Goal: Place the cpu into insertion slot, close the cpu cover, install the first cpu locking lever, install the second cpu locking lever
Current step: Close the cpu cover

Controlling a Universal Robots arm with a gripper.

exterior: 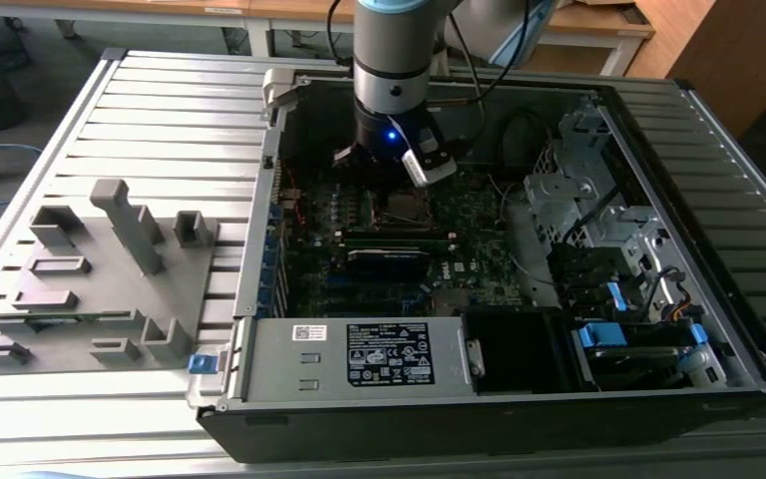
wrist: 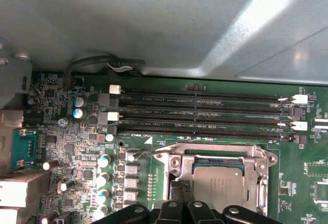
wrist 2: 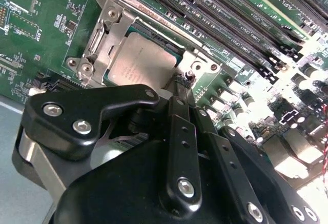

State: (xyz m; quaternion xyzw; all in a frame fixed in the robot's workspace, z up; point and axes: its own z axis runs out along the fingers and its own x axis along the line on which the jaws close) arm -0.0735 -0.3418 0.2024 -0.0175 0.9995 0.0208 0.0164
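From where I stand the arm (exterior: 394, 60) reaches straight down into the open computer case (exterior: 490, 429) lying on the slatted table (exterior: 171, 110). Its gripper (wrist 2: 180, 83) hangs right over the insertion slot (wrist 2: 156, 37) on the green board (wrist 2: 31, 34). The cpu (wrist 2: 141, 67) is seated in that slot, dull grey top up. The cpu cover (wrist 2: 107, 37) lies flat over it, its silver frame ringing the chip so the top shows through the window. In the second wrist view the black fingers (wrist 2: 179, 131) are drawn together, their tips meeting at one corner of the slot, just beside a small screw post (wrist 2: 190, 74) (whether anything thin is pinched between them I cannot tell). Long dark memory slots (wrist: 205, 111) run in parallel rows just beside the insertion slot, along one of its edges. A silver box (exterior: 356, 354) with a label sits inside the case, well apart from the slot. A grey fixture (exterior: 91, 279) with upright pegs rests on the table outside the case, farther from the slot again.
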